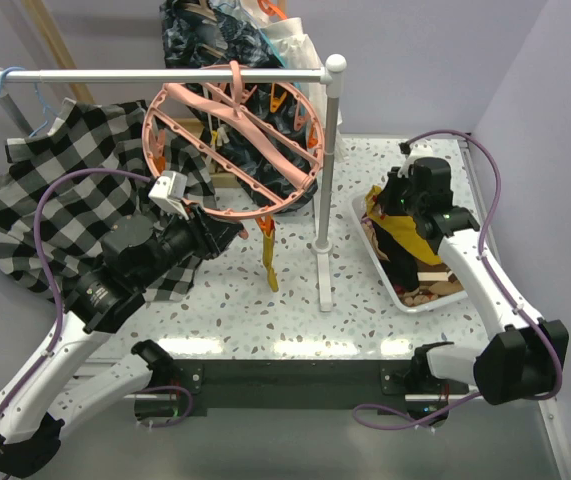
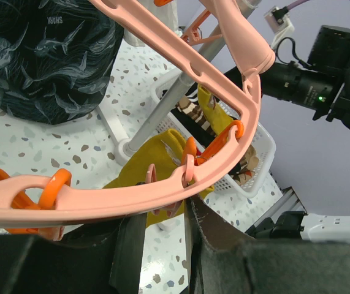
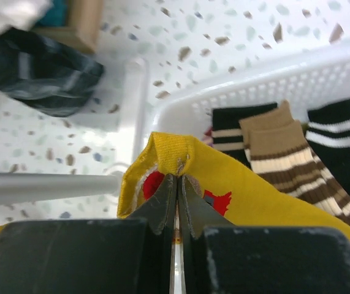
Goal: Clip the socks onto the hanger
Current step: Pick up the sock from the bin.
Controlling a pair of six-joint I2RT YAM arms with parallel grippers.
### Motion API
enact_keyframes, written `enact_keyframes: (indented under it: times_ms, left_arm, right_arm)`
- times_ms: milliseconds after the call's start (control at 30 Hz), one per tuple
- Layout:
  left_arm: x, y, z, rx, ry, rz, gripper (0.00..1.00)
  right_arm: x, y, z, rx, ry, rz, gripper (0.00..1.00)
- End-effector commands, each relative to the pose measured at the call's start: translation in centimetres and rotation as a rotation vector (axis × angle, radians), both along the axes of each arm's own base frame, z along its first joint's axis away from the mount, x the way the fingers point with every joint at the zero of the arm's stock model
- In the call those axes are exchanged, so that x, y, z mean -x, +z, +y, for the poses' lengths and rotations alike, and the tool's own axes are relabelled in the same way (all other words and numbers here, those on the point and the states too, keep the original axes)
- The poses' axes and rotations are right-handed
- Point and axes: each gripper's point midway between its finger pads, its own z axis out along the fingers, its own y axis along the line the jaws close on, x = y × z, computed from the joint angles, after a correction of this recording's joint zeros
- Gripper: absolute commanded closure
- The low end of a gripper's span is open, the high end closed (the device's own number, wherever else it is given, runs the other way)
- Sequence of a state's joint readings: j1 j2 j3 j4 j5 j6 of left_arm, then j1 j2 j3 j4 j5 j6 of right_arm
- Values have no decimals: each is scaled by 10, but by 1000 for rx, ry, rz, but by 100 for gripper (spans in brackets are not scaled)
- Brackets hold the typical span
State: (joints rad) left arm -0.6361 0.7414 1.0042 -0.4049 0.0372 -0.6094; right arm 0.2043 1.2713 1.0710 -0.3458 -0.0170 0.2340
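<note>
The sock [image 3: 254, 202], pinched thinly by shut right fingers [image 3: 159, 208], could be dropped; left fingers' [image 2: 129, 245] grip at hanger [image 2: 101, 199] cannot be told.

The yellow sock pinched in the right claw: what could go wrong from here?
The right gripper pinches only a small fold of the yellow sock, so it may slip free when lifted. The white rail post stands between the basket and the hanger that the left gripper holds tilted, so arm or sock might snag there.

Top view looks down from behind; close wrist views (top too) share the basket [image 3: 242, 86].
</note>
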Motion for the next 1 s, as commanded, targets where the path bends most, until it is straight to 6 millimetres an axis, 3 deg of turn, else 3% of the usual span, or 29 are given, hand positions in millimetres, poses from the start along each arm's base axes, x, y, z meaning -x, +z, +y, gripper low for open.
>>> enact_keyframes:
  times_ms: [0,133,267,467,733,967]
  left_arm:
    - [-2,29,-1,52,3,-69,100]
    - [-3,32,-3,57,-3,-75,100]
    - [-4,34,-6,61,-17,-80,100]
    - [-8,36,-12,64,-28,-83,100]
    - [-13,40,-21,73,-50,-90,100]
    - [-14,38,-21,71,-49,-82,100]
  right_arm:
    - [8,44,26,-104,144,-146,100]
    - [34,83,33,-145,217,-258,100]
    - [65,108,45,-197,316,-313,100]
    - [117,131,66,-299,451,-337,100]
    - [167,128,112,-461,601,-225,100]
    - [200,108,176,-495,697,-105,100]
